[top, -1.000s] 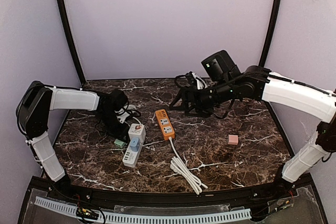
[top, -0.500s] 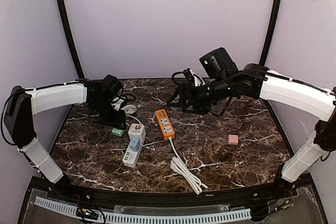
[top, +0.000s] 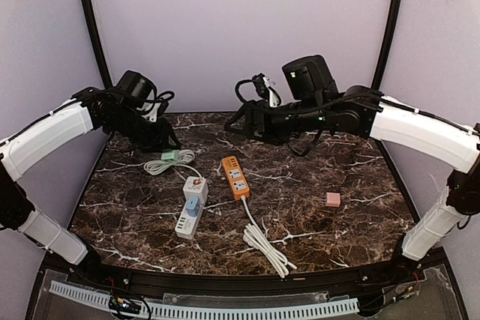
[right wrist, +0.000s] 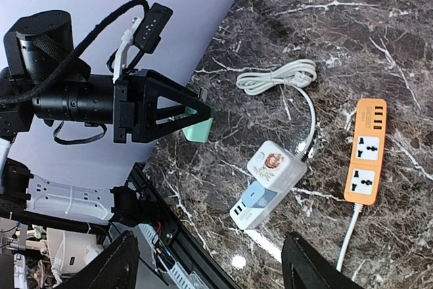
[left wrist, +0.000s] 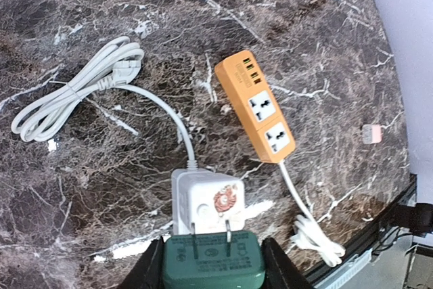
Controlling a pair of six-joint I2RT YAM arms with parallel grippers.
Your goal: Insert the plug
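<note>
A dark green plug with two metal prongs is clamped in my left gripper, held in the air above the white power strip. From above, the left gripper and green plug hang over the back left of the table. The white strip has an orange sticker and a blue adapter plugged in. My right gripper hovers high at the back centre, open and empty. Its view shows the green plug in the left fingers.
An orange power strip lies at the centre, its white cable bundled toward the front. The white strip's cable coil lies at the back left. A small pink block sits at the right. Black frame poles stand at the back corners.
My left arm has lifted the green plug from table level beside the white strip. The right arm has risen and shifted slightly left.
</note>
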